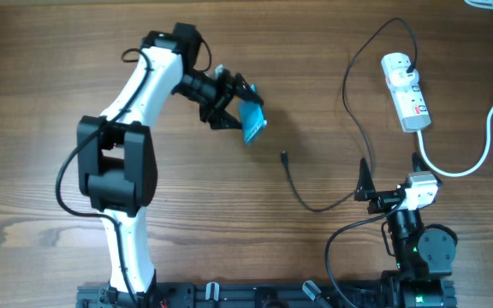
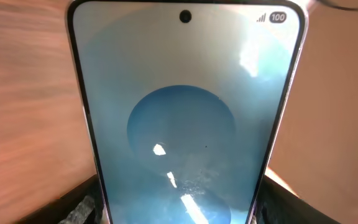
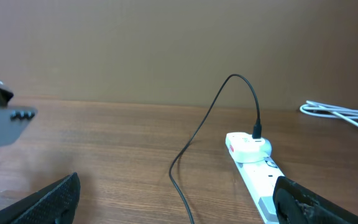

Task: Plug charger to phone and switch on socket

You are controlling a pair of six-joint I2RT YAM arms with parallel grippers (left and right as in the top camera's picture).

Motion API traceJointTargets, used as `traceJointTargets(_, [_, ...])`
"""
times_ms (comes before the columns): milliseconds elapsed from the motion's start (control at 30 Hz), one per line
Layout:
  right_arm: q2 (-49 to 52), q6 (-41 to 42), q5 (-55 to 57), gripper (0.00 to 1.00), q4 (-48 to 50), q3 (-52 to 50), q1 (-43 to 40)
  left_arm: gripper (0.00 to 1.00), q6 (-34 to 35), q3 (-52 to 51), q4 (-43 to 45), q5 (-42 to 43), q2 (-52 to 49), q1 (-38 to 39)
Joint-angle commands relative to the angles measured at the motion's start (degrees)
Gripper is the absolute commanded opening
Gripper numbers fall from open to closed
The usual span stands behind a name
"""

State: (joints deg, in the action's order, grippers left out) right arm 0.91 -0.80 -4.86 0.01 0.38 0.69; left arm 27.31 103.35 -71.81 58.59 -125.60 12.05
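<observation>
My left gripper [image 1: 232, 104] is shut on the phone [image 1: 253, 124] and holds it tilted above the table at upper centre. In the left wrist view the phone's lit cyan-blue screen [image 2: 182, 118] fills the frame, with the gripper [image 2: 179, 214] clamping its sides. The charger, a thin black cable [image 1: 349, 85], runs from the white socket [image 1: 406, 92] down to a loose plug tip [image 1: 284, 156] lying on the table. My right gripper [image 1: 390, 171] is open and empty, raised over the table below the socket. In the right wrist view the cable [image 3: 191, 143] runs between the fingers [image 3: 179, 205], and the socket [image 3: 253, 162] lies to the right.
The socket's thick white cord [image 1: 473, 162] loops off to the right edge and also shows in the right wrist view [image 3: 340, 115]. The wooden table [image 1: 41, 85] runs to all sides. The left arm's body [image 1: 118, 162] stands at the left.
</observation>
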Motion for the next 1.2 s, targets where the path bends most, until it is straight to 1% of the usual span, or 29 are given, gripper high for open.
traceJointTargets(0, [-0.26, -0.57, 0.57, 1.00, 0.13, -0.09, 0.26, 0.71, -0.11, -0.20, -0.02, 16.79, 2.62, -2.01])
traceJointTargets(133, [-0.26, -0.59, 0.57, 1.00, 0.13, -0.09, 0.26, 0.71, -0.09, -0.20, 0.00, 27.67, 2.62, -3.30])
traceJointTargets(233, [-0.26, -0.66, 0.57, 1.00, 0.90, -0.09, 0.26, 0.71, -0.07, -0.20, 0.02, 31.80, 2.62, -3.34])
traceJointTargets(300, [-0.26, 4.37, -3.10, 1.00, 3.21, -0.09, 0.26, 0.71, 0.17, -0.20, 0.00, 31.78, 2.62, -3.34])
traceJointTargets(333, [-0.26, 12.04, -9.75, 1.00, 3.30, -0.09, 0.26, 0.71, 0.15, -0.20, 0.00, 31.76, 2.62, -3.34])
traceJointTargets(400, [-0.26, 18.34, -17.44, 1.00, 4.24, -0.09, 0.26, 0.71, 0.63, -0.20, -0.02, 31.78, 2.62, -3.34])
traceJointTargets(467, [-0.26, 27.26, -24.20, 1.00, 6.51, -0.09, 0.26, 0.71, 1.16, -0.20, -0.02, 31.76, 2.62, -3.52])
traceJointTargets(500, [-0.26, 35.87, -26.21, 1.00, 6.88, -0.09, 0.26, 0.71, 1.51, -0.20, -0.02, 31.78, 2.62, -3.72])
traceJointTargets(567, [-0.26, 55.45, -25.70, 0.99, 6.82, -0.09, 0.26, 0.71, 1.64, -0.20, -0.02, 31.76, 2.62, -4.17])
traceJointTargets(600, [-0.26, 68.74, -24.79, 1.00, 6.82, -0.09, 0.26, 0.72, 1.64, -0.20, -0.02, 31.78, 2.62, -4.39])
traceJointTargets(667, [-0.26, 99.84, -27.61, 1.00, 7.06, -0.09, 0.26, 0.72, 1.66, -0.20, -0.02, 31.78, 2.62, -4.63])
traceJointTargets(700, [-0.26, 101.68, -28.06, 1.00, 11.61, -0.09, 0.26, 0.72, 1.66, -0.20, -0.02, 31.76, 2.62, -4.68])
traceJointTargets(767, [-0.26, 98.14, -29.03, 1.00, 29.11, -0.07, 0.26, 0.73, 1.66, -0.20, -0.02, 31.78, 2.62, -4.70])
traceJointTargets(800, [-0.26, 98.55, -27.30, 1.00, 37.73, 0.17, 0.26, 0.72, 1.66, -0.20, -0.02, 31.76, 2.62, -4.68])
traceJointTargets(833, [-0.26, 99.73, -25.70, 1.00, 41.29, 1.27, 0.26, 0.73, 1.66, -0.20, -0.02, 31.78, 2.62, -4.74])
traceJointTargets(867, [-0.26, 100.32, -25.18, 1.00, 41.38, 3.06, 0.26, 0.73, 1.68, -0.20, -0.02, 31.78, 2.62, -4.79])
traceJointTargets(900, [0.00, 99.25, -25.18, 1.00, 40.65, 5.73, 0.26, 0.72, 1.66, -0.20, -0.04, 31.76, 2.62, -4.79])
traceJointTargets(967, [1.18, 95.25, -25.88, 1.00, 38.07, 11.10, 0.26, 0.72, 1.66, -0.20, -0.04, 31.78, 2.62, -4.79])
traceJointTargets(1000, [2.34, 91.80, -26.91, 1.00, 35.41, 15.04, 0.26, 0.72, 1.66, -0.20, -0.02, 31.76, 2.62, -4.79])
traceJointTargets(1033, [5.01, 84.61, -29.59, 1.00, 27.85, 22.51, 0.26, 0.72, 1.66, -0.20, -0.02, 31.78, 2.62, -4.79])
traceJointTargets(1133, [16.96, 59.08, -35.12, 1.00, -3.96, 46.31, 0.26, 0.72, 1.66, -0.20, -0.04, 31.76, 2.62, -4.79])
traceJointTargets(1167, [23.69, 51.52, -36.72, 1.00, -17.49, 56.92, 0.26, 0.72, 1.68, -0.20, -0.04, 31.76, 2.62, -4.79])
